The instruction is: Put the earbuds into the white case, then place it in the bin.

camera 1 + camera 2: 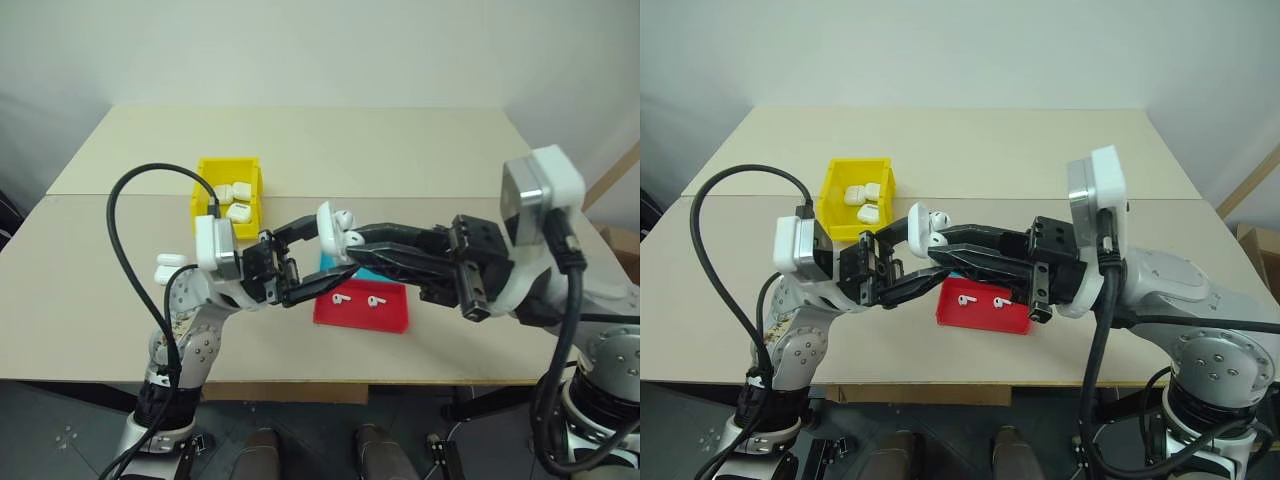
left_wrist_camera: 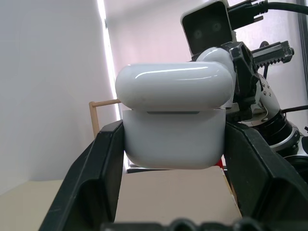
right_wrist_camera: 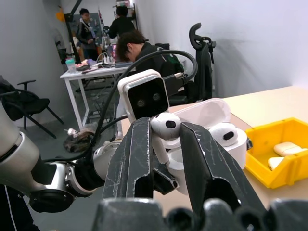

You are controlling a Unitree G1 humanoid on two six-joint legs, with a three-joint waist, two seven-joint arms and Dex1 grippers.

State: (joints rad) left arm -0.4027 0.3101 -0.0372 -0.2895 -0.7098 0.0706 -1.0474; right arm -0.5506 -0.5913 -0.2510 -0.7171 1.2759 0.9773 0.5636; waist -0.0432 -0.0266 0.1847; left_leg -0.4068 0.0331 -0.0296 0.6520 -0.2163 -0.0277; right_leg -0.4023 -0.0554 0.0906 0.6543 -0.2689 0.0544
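Inside, the bin [image 1: 203,189] holds 3 white cases [image 1: 236,199].

Beige table [image 1: 400,150], white wall [image 1: 300,50]

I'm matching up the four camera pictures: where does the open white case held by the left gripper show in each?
Left eye view: white case at centre, above the red tray.
Right eye view: centre-left.
Left wrist view: centre, between the fingers.
Right wrist view: right of centre.
Shared landmark: yellow bin, in all but the left wrist view.
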